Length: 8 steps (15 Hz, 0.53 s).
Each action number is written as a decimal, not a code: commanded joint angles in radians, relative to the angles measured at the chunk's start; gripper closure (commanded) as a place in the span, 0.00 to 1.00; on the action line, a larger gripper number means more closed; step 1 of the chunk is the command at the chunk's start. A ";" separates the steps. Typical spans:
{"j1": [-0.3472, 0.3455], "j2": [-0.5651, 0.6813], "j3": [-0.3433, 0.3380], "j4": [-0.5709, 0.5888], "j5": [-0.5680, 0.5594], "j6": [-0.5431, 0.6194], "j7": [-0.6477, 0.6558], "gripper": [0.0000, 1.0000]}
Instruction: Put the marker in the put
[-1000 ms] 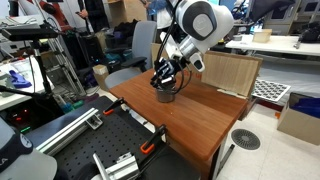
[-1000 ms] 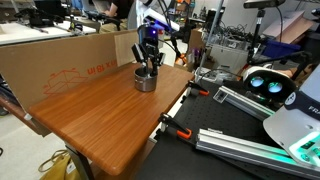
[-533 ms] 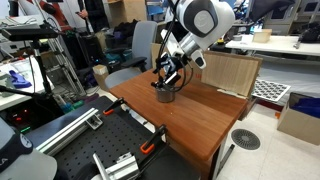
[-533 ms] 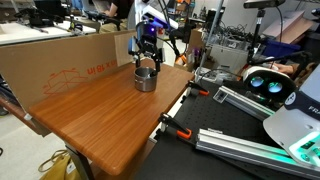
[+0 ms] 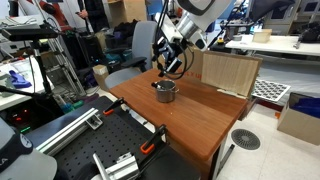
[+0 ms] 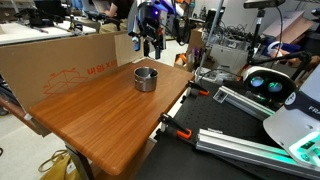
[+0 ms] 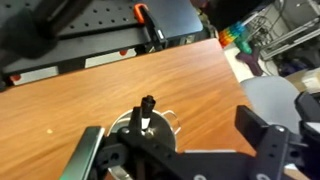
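Note:
A small metal pot stands on the wooden table, toward its far end. In the wrist view a dark marker leans inside the pot, whose rim is partly hidden behind the gripper body. My gripper hangs above the pot, open and empty. Its two fingers are spread wide and touch nothing.
A light wooden panel stands at the table's back edge. A long cardboard wall lines one side of the table. Orange clamps grip the table's edge, with metal rails beyond. An office chair sits behind the table.
The gripper opened over the pot, let go of the marker inside it, and rose straight up clear of the rim.

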 commanded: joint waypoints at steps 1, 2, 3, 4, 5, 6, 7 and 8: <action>0.012 -0.172 0.002 -0.166 -0.001 0.126 -0.041 0.00; 0.018 -0.217 0.001 -0.204 -0.009 0.157 -0.045 0.00; 0.033 -0.274 -0.002 -0.257 -0.020 0.219 -0.023 0.00; 0.041 -0.313 -0.002 -0.292 -0.024 0.265 -0.003 0.00; 0.020 -0.217 -0.001 -0.184 -0.008 0.150 -0.016 0.00; 0.028 -0.260 -0.001 -0.224 -0.008 0.186 -0.014 0.00; 0.033 -0.288 -0.001 -0.253 -0.008 0.208 -0.013 0.00; 0.035 -0.301 -0.002 -0.269 -0.008 0.221 -0.013 0.00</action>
